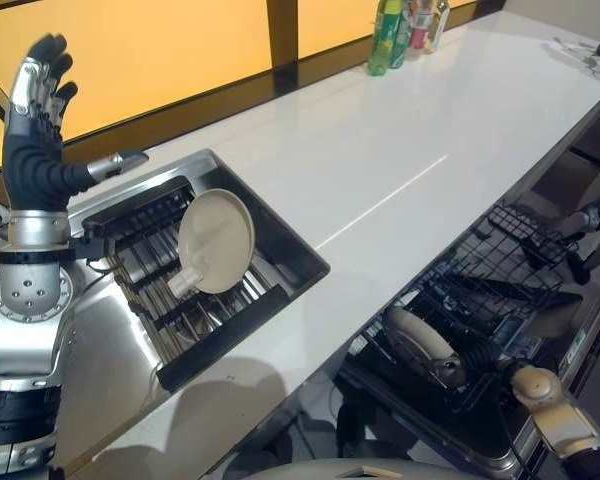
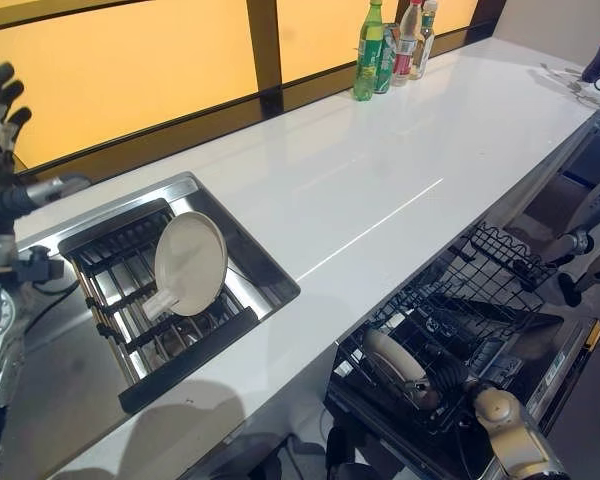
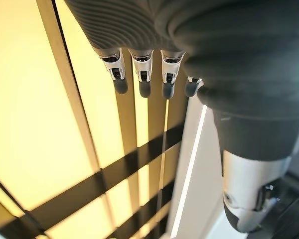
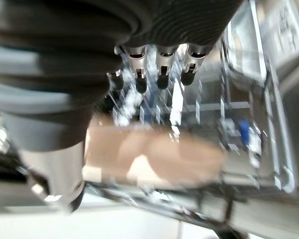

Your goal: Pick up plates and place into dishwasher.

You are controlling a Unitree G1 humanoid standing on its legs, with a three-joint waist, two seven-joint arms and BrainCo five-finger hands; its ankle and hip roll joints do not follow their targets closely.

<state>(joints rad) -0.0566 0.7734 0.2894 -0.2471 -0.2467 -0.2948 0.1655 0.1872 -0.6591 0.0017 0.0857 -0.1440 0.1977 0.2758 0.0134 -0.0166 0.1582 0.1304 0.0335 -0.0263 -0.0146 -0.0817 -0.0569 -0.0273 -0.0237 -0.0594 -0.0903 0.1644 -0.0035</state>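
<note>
Beige plate by my right hand: a round beige ceramic plate (image 1: 417,338) is standing on edge down in the black wire dishwasher rack (image 1: 500,290). My right hand (image 1: 477,357) is sitting at the plate's rim, and in the right wrist view the plate (image 4: 154,159) is lying across the palm side just under my fingers (image 4: 162,67). I judge the hand to be open beside the plate, though the view is blurred.

Plate's axis: its face is standing nearly upright, and its disc is running roughly along the rack's wires. I judge it to be close to seated between the tines.

Coming move: lifting the hand out looks like the next step. It turns on the plate resting in a slot, not leaning on my fingers.

Left hand: my left hand (image 1: 35,110) is hanging raised and holding nothing, fingers straight (image 3: 142,79), above the steel sink (image 1: 110,340).

Second plate: another round beige plate (image 1: 216,240) is leaning tilted on the dark ribbed drying rack (image 1: 195,330) inside the sink. It is lying below and to the right of my left fingers, so the left arm is clearly the nearer one.

Beyond: white countertop (image 1: 400,150) is stretching to a cluster of bottles (image 1: 400,30).
</note>
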